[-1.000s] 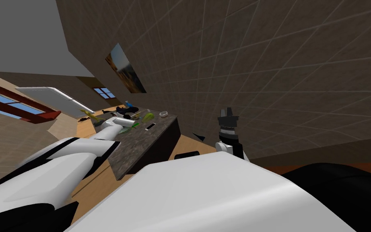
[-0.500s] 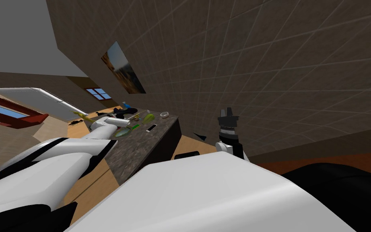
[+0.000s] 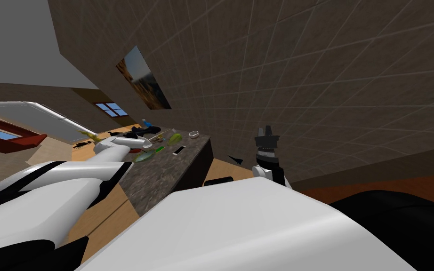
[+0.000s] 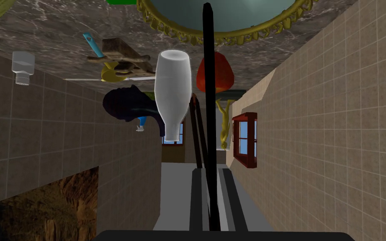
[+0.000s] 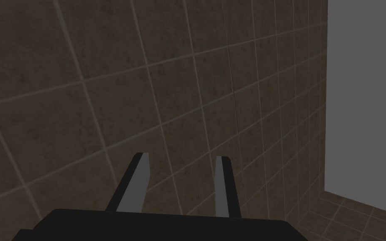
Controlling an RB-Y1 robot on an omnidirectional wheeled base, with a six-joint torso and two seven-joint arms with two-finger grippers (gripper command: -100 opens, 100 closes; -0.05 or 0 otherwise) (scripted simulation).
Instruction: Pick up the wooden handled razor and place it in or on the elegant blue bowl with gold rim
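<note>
Two grippers for us to log. Left first? (K)
Left gripper is clamped on the razor. We see it edge-on as a thin black strip between the fingers, with a brown shaft beside it. (M)
Razor against bowl? (K)
Its far end crosses the gold rim of the blue-grey bowl on the speckled counter. Contact: we cannot tell. A white bottle and a red object stand near the bowl. (M)
Right? (K)
Right gripper is raised, fingers parted, nothing between them. (M)
</note>
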